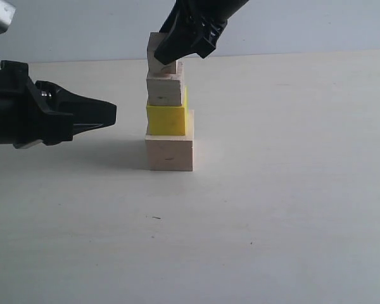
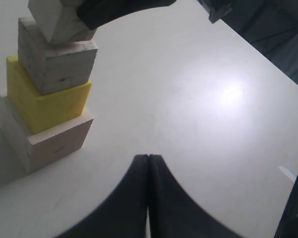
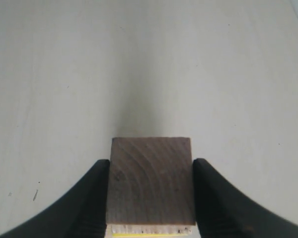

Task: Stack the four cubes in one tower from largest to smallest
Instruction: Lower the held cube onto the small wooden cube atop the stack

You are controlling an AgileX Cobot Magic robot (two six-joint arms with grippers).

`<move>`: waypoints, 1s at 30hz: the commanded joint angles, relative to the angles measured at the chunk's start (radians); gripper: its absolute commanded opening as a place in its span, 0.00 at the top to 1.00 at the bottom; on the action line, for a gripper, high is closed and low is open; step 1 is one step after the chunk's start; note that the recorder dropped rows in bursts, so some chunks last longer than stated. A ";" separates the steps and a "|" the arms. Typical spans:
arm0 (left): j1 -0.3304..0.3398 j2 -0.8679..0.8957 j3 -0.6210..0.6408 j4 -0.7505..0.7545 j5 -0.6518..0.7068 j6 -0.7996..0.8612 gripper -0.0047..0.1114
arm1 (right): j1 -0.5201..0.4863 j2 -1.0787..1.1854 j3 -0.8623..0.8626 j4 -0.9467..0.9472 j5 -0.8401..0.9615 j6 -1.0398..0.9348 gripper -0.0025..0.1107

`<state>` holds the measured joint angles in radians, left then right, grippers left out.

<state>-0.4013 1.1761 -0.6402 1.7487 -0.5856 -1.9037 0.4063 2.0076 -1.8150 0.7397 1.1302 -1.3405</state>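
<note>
Tower [image 1: 170, 126] stands near the middle of the table [image 1: 291, 209]: largest cube [image 1: 170, 154] at the bottom, yellow cube [image 1: 166, 119] on it, then medium cube [image 1: 164, 88]. The smallest cube [image 1: 156, 49] is at the very top, inside the right gripper [image 3: 151, 166], whose jaws clamp it on two opposite side faces. The wrist view shows wood filling the whole gap btw. the fingers [image 3: 97, 198]. In the exterior view this cube looks tilted, w/ one edge low on the medium cube; whether it sits flat I cannot tell. The left gripper [image 2: 148, 159] is clenched w/ nothing inside, beside the tower on the left, apart from it.

Handling, my judgement: the cubes are wood, stiff and prob. light, so a squeeze does no damage, but the faces are smooth and can slip in a weak grip. The best hold is this one: flat pads on parallel faces, approx. mid-height, so the cube does not rotate. The risk is more the stack than the cube. The layers are not centred on each other and nothing fixes them, so a sideways push at release can shift or topple everything. The cube should be level before letting go.
</note>
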 commanded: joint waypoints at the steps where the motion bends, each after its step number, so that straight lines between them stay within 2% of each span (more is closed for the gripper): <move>1: -0.007 -0.007 0.001 -0.004 0.009 0.001 0.96 | 0.001 -0.001 -0.006 0.015 0.004 0.005 0.98; 8: -0.007 -0.007 0.001 -0.004 0.009 0.001 0.96 | 0.001 -0.001 -0.006 -0.010 0.013 0.005 0.96; 17: -0.007 -0.007 0.001 -0.004 0.009 0.001 0.96 | 0.001 -0.001 -0.006 0.003 0.007 0.005 0.77; 30: -0.007 -0.007 0.001 -0.004 0.009 0.001 0.96 | 0.001 -0.001 -0.006 0.008 -0.004 -0.005 0.56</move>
<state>-0.4013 1.1761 -0.6402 1.7487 -0.5856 -1.9037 0.4063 2.0076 -1.8150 0.7322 1.1345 -1.3403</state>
